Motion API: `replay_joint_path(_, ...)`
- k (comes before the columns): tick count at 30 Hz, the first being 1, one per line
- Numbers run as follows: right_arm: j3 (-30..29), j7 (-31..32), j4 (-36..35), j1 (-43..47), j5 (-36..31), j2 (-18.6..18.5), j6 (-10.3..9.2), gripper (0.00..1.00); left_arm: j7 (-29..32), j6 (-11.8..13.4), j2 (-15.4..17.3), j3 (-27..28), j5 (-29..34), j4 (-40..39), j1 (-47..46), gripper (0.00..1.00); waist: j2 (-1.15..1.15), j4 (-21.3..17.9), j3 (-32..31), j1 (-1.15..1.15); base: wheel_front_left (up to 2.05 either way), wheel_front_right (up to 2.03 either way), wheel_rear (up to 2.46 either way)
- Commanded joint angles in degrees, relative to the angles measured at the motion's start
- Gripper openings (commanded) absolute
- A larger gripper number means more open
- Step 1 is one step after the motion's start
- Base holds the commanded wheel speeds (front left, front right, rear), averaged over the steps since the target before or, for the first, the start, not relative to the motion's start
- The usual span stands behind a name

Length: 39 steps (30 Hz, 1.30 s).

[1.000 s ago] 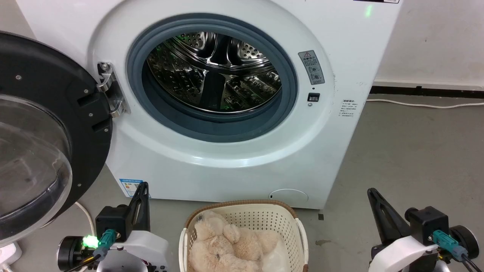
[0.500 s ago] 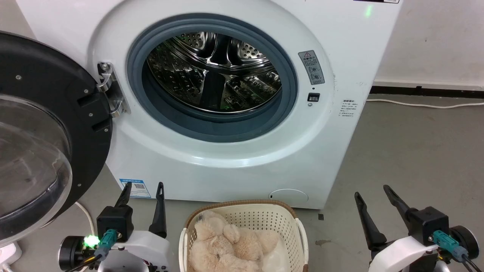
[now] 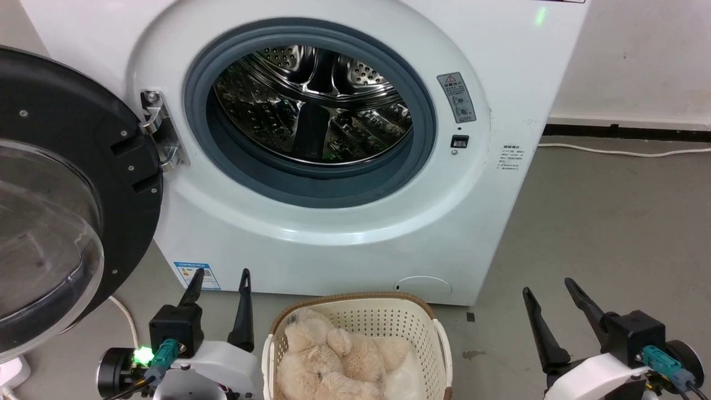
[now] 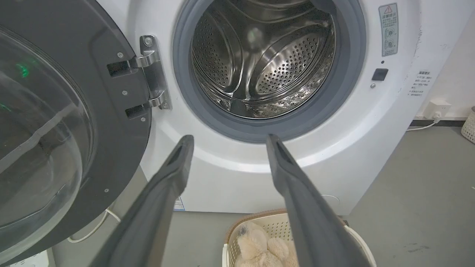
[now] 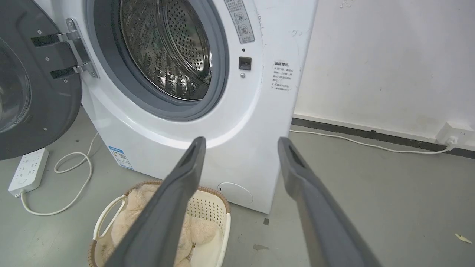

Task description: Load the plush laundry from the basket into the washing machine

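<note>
The white washing machine (image 3: 333, 233) stands straight ahead, its grey-ringed opening showing the bare steel drum (image 3: 311, 105). Its black-framed glass door (image 3: 55, 194) is swung wide to the left. On the floor in front sits the cream basket (image 3: 355, 298) with a brown rim. The fluffy beige plush laundry (image 3: 328, 361) lies curled inside it. My left gripper (image 3: 222, 273) is open just left of the basket, holding nothing. My right gripper (image 3: 547, 285) is open farther off to the basket's right, also holding nothing. Both wrist views look past spread fingers (image 4: 178, 163) (image 5: 297, 163) at the machine and basket.
A white power strip (image 5: 28, 170) and its looped cable lie on the grey floor under the open door. Another white cable (image 5: 356, 141) runs along the wall base to a socket (image 5: 454, 135) at the right. Bare floor spreads right of the machine.
Both grippers went from shut to open, their fingers spreading apart. The left gripper has edged slightly towards the basket. The plush and basket have not moved.
</note>
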Motion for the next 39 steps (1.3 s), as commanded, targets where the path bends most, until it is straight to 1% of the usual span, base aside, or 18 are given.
replay_joint_path(1, -0.2, -0.5, -0.3, 0.6, 0.6, 0.0, 0.01, 1.00, -0.3, 0.3, 0.0, -0.3, -0.4, 0.3, 0.5, 1.00, 0.00, 0.0, 0.1, 0.00, 0.00, 0.00, 0.00)
replay_joint_path(5, -0.4, -0.7, -0.4, 0.7, 1.2, 0.0, 0.01, 1.00, 0.1, 0.5, 0.0, -1.0, -1.0, 0.8, 0.0, 1.00, 0.00, -0.2, 0.6, 0.00, 0.00, 0.00, 0.00)
replay_joint_path(16, -0.5, -1.7, -1.2, -0.4, 2.8, 0.0, 0.01, 1.00, 3.0, 1.0, 0.0, -4.0, -3.5, 5.6, -3.7, 1.00, 0.00, -1.5, 3.7, 0.00, 0.00, 0.00, 0.00)
replay_joint_path(28, 0.0, -3.4, -1.5, -3.6, 5.2, 0.0, 0.02, 1.00, 6.2, 1.5, 0.0, -7.0, -6.1, 14.0, -9.4, 1.00, 0.00, -3.7, 9.2, 0.00, 0.00, 0.00, 0.00)
replay_joint_path(39, 0.5, -5.1, -1.7, -6.2, 7.4, 0.0, 0.02, 1.00, 10.6, 3.3, 0.2, -8.9, -8.2, 22.0, -15.6, 1.00, 0.00, -5.9, 14.9, 0.00, 0.00, 0.00, 0.00)
